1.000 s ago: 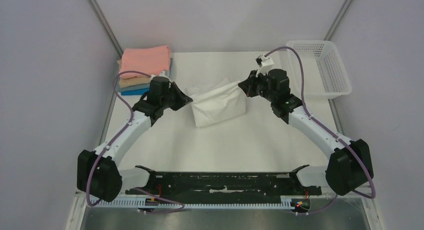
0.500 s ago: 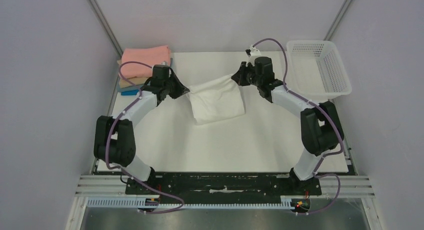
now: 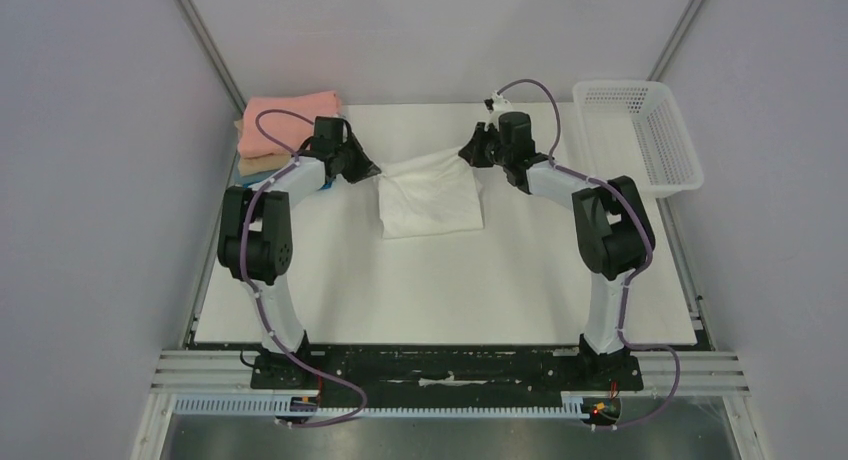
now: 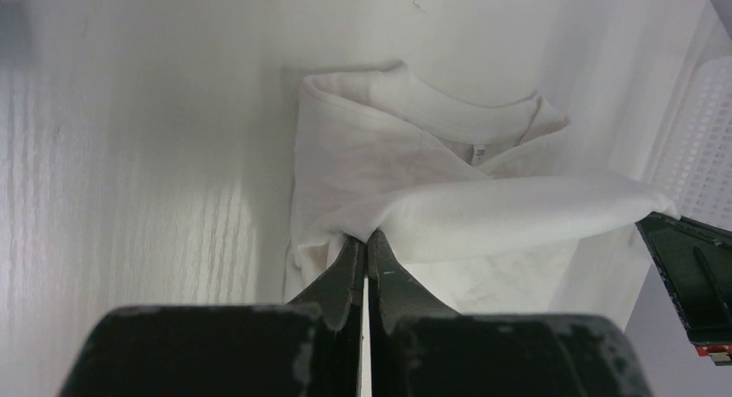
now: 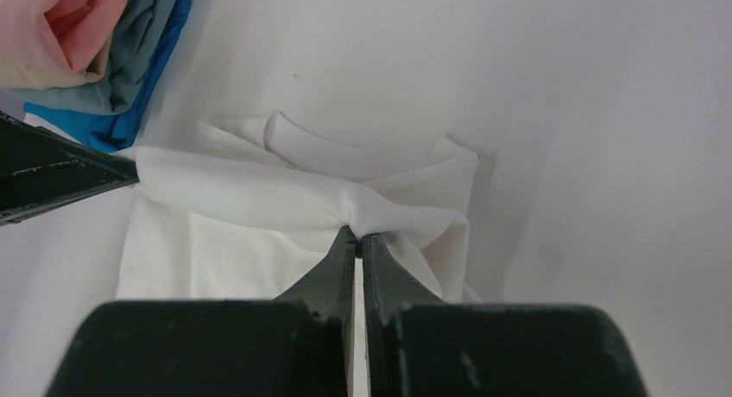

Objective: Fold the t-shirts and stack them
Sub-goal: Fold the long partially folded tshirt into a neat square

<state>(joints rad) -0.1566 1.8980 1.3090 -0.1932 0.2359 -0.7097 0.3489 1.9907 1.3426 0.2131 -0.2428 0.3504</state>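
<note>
left gripper (image 3: 372, 170), right gripper (image 3: 468, 152) pinched tight on white t-shirt (image 3: 430, 195) hem, just carried it toward 12 o'clock, near collar. fold almost laid. shirt mid-table; stack (image 3: 290, 115) at its 10 o'clock.

Up top, the left arm (image 3: 295, 175) covers the near corner of the folded stack (image 3: 285, 115) left of the white t-shirt (image 3: 430, 195). On the right wrist camera, that stack is chopped off by the frame's edge. On the left wrist camera, the basket (image 4: 701, 147) right of the shirt is blurred and cropped. The shirt's near hem sits visible between the two grippers.
</note>
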